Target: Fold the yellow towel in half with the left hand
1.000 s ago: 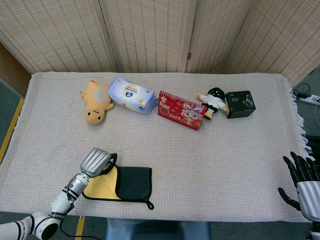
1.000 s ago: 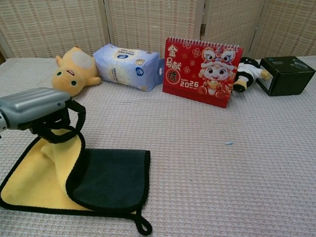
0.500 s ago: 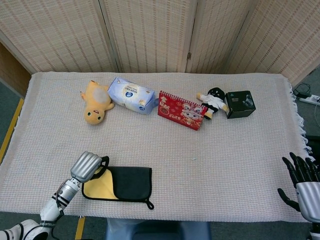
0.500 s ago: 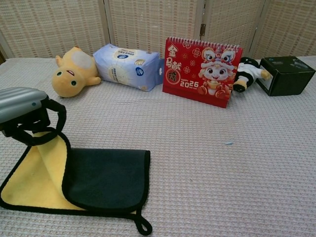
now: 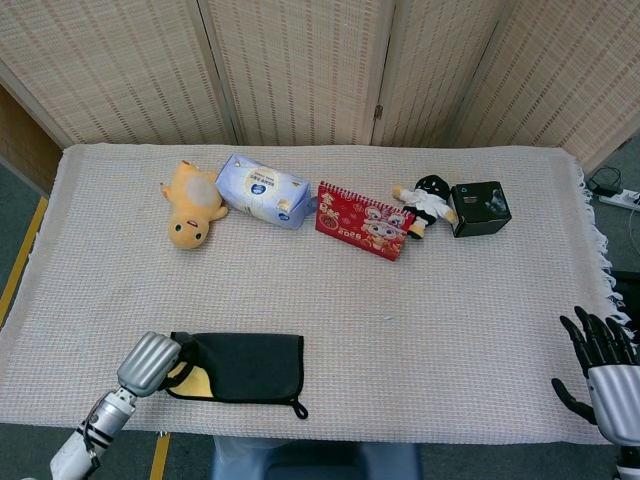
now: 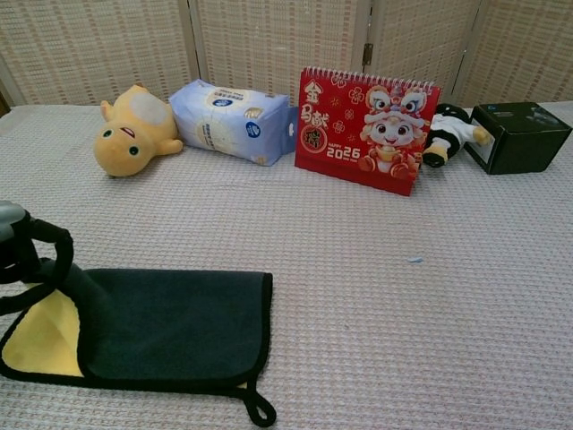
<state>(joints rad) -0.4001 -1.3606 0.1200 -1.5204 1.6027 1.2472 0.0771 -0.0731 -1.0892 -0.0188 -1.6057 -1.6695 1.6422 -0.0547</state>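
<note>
The towel (image 5: 245, 365) (image 6: 170, 327) lies near the table's front left edge, folded over so its dark side faces up. A small yellow patch (image 6: 43, 345) still shows at its left end. My left hand (image 5: 150, 362) (image 6: 22, 255) sits at that left end and pinches the towel's folded edge between its black fingers. A hanging loop (image 6: 260, 414) sticks out at the towel's front right corner. My right hand (image 5: 605, 365) hangs off the table's right edge, fingers spread, holding nothing.
Along the back stand a yellow plush toy (image 5: 190, 205), a blue tissue pack (image 5: 262, 190), a red 2026 desk calendar (image 5: 362, 220), a small black-and-white doll (image 5: 425, 200) and a black box (image 5: 480, 207). The woven tablecloth (image 5: 420, 320) covers the table.
My left hand has pulled the towel's edge leftward and down. The dark layer now covers nearly all the yellow side. The right hand has stayed put.
</note>
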